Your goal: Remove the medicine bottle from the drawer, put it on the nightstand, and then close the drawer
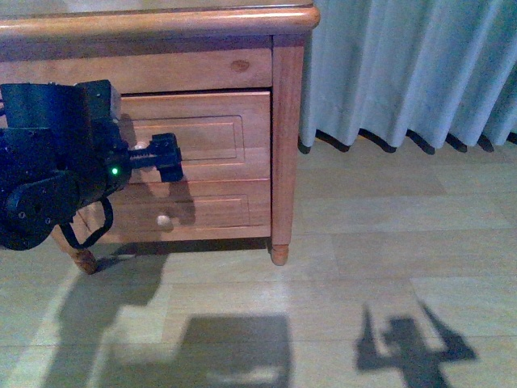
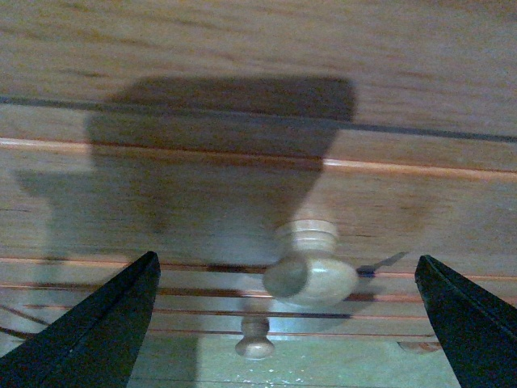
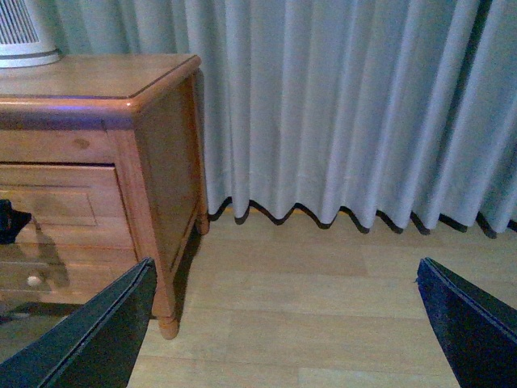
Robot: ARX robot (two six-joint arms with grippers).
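Beside grey curtains [image 1: 404, 65], the drawer's [image 1: 210, 133] smooth, likely slippery knob [image 2: 311, 277] is bracketed by the released left hand [image 2: 284, 267]; neck best gripped.

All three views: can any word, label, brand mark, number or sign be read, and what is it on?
None can be read in any view.
The honey-brown wooden nightstand has bare wood fronts.
The white-and-grey ribbed device on its top shows only slats.
The black left gripper carries no markings, and its arm shows only a small green light.
The pale pleated curtain is plain.
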